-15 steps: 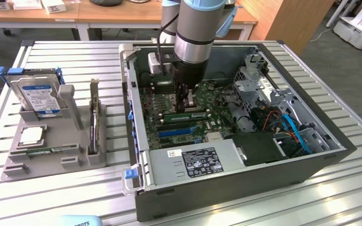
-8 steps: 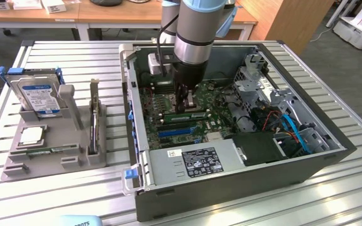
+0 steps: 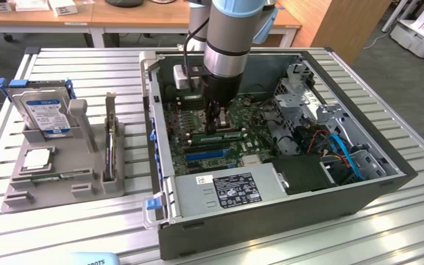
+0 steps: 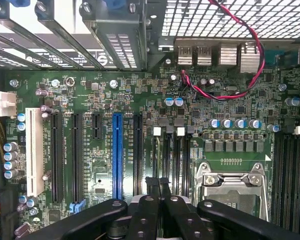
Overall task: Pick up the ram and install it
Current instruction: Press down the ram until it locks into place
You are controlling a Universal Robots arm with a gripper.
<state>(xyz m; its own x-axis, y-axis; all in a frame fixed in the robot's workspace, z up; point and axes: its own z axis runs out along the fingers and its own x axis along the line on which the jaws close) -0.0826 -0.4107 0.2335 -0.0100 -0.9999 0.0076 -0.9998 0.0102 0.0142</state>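
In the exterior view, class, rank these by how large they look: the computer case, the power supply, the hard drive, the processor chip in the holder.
1. computer case
2. power supply
3. hard drive
4. processor chip

Little legible wording anywhere: white label on power supply (image 3: 227,190) at lower centre too small to read; hard drive (image 3: 44,113) label at left and most motherboard (image 4: 140,125) silkscreen likewise unreadable.

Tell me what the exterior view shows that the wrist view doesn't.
Exterior view: the whole open computer case on the slatted table, plus a grey holder with a hard drive and the ram lying in it. Wrist view: a close look at the blue slot and red cable. Both: the shut gripper over the green motherboard.
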